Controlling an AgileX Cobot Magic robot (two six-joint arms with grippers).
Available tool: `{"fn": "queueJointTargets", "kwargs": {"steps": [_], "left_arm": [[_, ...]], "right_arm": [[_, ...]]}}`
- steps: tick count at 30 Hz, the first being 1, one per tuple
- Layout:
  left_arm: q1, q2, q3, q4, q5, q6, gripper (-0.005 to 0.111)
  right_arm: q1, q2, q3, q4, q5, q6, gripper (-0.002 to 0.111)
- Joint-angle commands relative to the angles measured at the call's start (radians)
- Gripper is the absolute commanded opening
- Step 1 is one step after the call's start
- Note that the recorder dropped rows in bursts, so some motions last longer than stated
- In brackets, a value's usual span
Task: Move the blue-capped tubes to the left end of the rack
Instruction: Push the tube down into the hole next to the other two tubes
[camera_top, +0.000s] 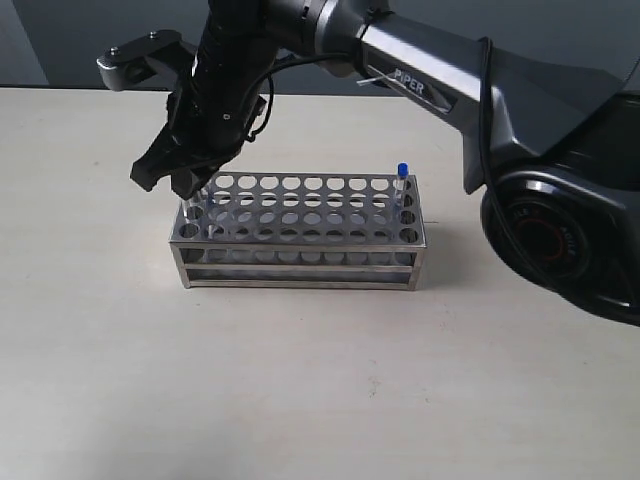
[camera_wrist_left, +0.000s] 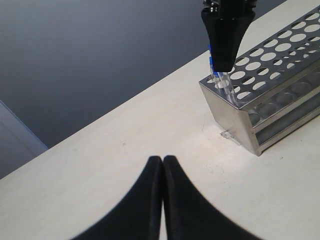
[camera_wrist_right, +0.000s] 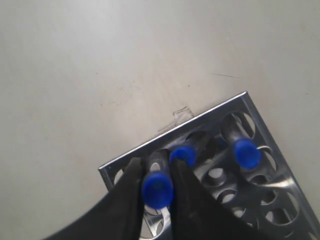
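The grey metal rack (camera_top: 300, 265) stands on the pale table. My right gripper (camera_top: 180, 185) reaches across to the rack's left end. In the right wrist view this gripper (camera_wrist_right: 156, 167) is shut on a blue-capped tube (camera_wrist_right: 157, 190) over the hole next to a corner hole of the rack (camera_wrist_right: 220, 107). Two more blue-capped tubes (camera_wrist_right: 182, 154) (camera_wrist_right: 246, 152) stand in holes beside it. Another blue-capped tube (camera_top: 401, 170) stands at the rack's far right end, back row. My left gripper (camera_wrist_left: 162, 159) is shut on nothing above the bare table, some way from the rack's end wall (camera_wrist_left: 235, 125).
The right arm's thick body (camera_top: 520, 150) spans the upper right of the exterior view, above and behind the rack. A dark wall runs behind the table's far edge (camera_top: 60, 88). A small clear scrap (camera_wrist_left: 226, 134) lies on the table by the rack's corner.
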Motion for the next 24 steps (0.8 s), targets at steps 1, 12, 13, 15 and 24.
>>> {"fn": "queueJointTargets", "kwargs": {"steps": [1, 12, 13, 15, 24], "left_arm": [[-0.004, 0.003, -0.005, 0.002, -0.006, -0.005, 0.001], [-0.004, 0.003, -0.005, 0.002, -0.006, -0.005, 0.001], [-0.004, 0.003, -0.005, 0.002, -0.006, -0.005, 0.001], [-0.004, 0.003, -0.005, 0.002, -0.006, -0.005, 0.001], [-0.004, 0.003, -0.005, 0.002, -0.006, -0.005, 0.001]], "right_arm": [[0.032, 0.033, 0.001, 0.111, -0.004, -0.016, -0.001], [0.057, 0.056, 0.001, 0.100, 0.003, -0.023, -0.001], [0.057, 0.055, 0.001, 0.100, 0.005, -0.023, -0.001], [0.057, 0.058, 0.001, 0.096, 0.005, -0.023, -0.001], [0.055, 0.065, 0.001, 0.029, 0.021, 0.013, -0.001]]}}
